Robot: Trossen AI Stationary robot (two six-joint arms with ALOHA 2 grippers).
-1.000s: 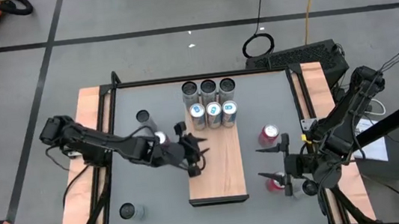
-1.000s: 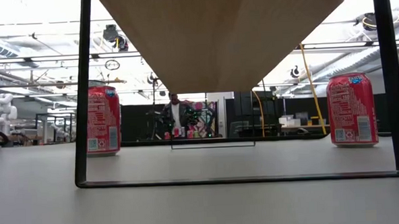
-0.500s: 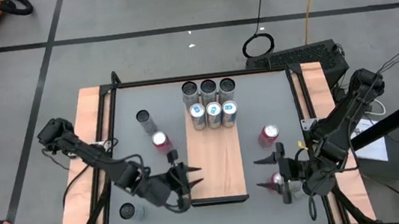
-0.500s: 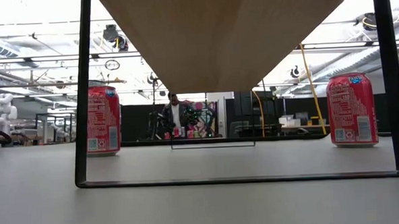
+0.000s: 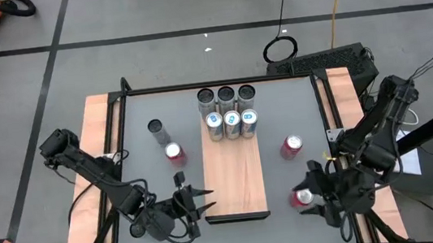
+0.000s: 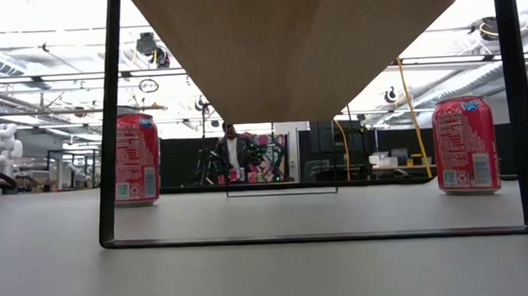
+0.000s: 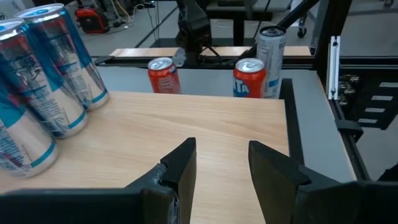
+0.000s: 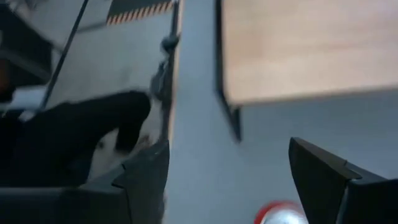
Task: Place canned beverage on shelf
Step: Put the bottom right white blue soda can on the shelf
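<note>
**Both grippers empty beside the shelf**

The shelf (image 5: pixel 233 173) stood in the middle of the grey bench (image 5: pixel 145 175), with three blue-and-silver cans (image 5: pixel 231 124) in a row at its far end and three more cans (image 5: pixel 226 97) on the shelf just behind them. The left gripper (image 5: pixel 203 202) sat at the shelf's near left corner, its fingers (image 7: pixel 180 168) a little apart and holding nothing. The right gripper (image 5: pixel 310 193) hung over a red can (image 5: pixel 301 198) near the bench's right edge, its fingers spread wide around nothing. A second red can (image 5: pixel 290 146) stood farther back on that side. Left of the shelf stood a third red can (image 5: pixel 174 153) and a silver can (image 5: pixel 157 130), well apart from the left gripper.
</note>
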